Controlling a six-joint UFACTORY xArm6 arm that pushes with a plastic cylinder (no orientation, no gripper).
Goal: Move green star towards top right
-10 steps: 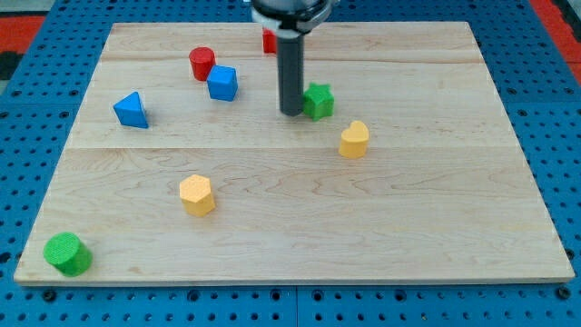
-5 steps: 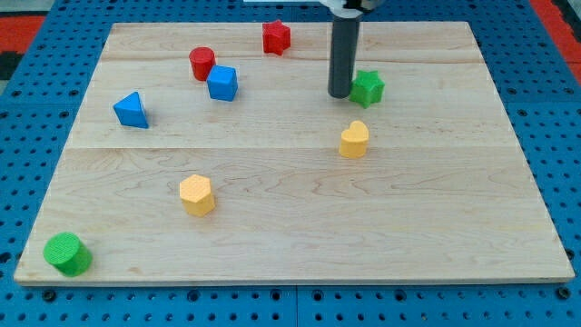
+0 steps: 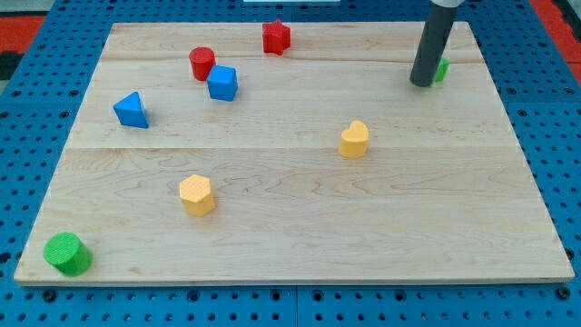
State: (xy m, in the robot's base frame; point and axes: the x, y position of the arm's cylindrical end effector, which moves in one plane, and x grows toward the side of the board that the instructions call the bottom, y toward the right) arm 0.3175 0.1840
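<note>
The green star [image 3: 441, 69] lies near the board's top right corner, mostly hidden behind my rod; only its right edge shows. My tip [image 3: 420, 84] rests on the board at the star's left side, touching or nearly touching it. The dark rod rises from the tip to the view's top edge.
A red star [image 3: 276, 36], a red cylinder [image 3: 201, 63] and a blue cube [image 3: 222, 83] sit at the top left. A blue triangle [image 3: 131, 110] lies further left. Yellow blocks sit at centre right [image 3: 354, 140] and centre left [image 3: 196, 194]. A green cylinder [image 3: 67, 253] sits bottom left.
My tip has moved right and up across the board, pushing the green star from the top middle to near the top right corner. The other blocks have not moved.
</note>
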